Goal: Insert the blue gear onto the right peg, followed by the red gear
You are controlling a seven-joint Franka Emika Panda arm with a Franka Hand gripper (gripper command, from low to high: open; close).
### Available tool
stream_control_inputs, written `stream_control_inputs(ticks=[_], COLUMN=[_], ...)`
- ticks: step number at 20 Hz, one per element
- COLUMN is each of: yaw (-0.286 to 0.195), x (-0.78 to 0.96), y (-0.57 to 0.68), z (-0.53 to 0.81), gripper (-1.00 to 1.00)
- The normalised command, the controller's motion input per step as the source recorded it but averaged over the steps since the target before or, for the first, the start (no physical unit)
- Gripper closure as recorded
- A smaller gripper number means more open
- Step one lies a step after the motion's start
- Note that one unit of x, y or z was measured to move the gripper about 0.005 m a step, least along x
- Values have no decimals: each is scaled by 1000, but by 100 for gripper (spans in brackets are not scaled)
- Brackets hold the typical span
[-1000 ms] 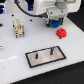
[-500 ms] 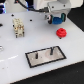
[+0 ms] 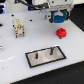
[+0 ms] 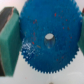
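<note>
Currently the pincer (image 3: 59, 19) holds the blue gear (image 3: 59, 18) above the table (image 3: 15, 55), toward the far side on the exterior view's right. In the wrist view the blue gear (image 4: 48, 38) fills most of the picture, showing its toothed rim, its flat face and a pale centre hole. A green finger pad (image 4: 9, 42) presses against one side of the rim, and the edge of a second pad is just visible at the opposite side, so the jaws are closed on the gear.

The red gear (image 3: 61, 33) lies on the table just below the held blue gear in the exterior view, apart from it and not touched by the pincer.

The white plate (image 3: 45, 55) with its black border lies flat, nearer the camera, well apart from both gears. Two dark pins stand upright on it. The right peg (image 3: 52, 50) is the pin toward the exterior view's right; the left peg (image 3: 37, 56) stands beside it on the same plate. Both pegs are bare.

A small beige block (image 3: 19, 27) stands on the table toward the exterior view's left, well apart from the plate.
</note>
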Motion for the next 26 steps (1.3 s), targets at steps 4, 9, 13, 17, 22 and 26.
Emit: stream_control_inputs(ticks=[4,9,13,17,22,26], yaw=[0,0,0,0,0,0], x=[810,805,805,822,818,811], y=[-140,-171,-237,-248,-236,-233], z=[462,434,374,269,224,159], gripper=[100,100,100,100,100,100])
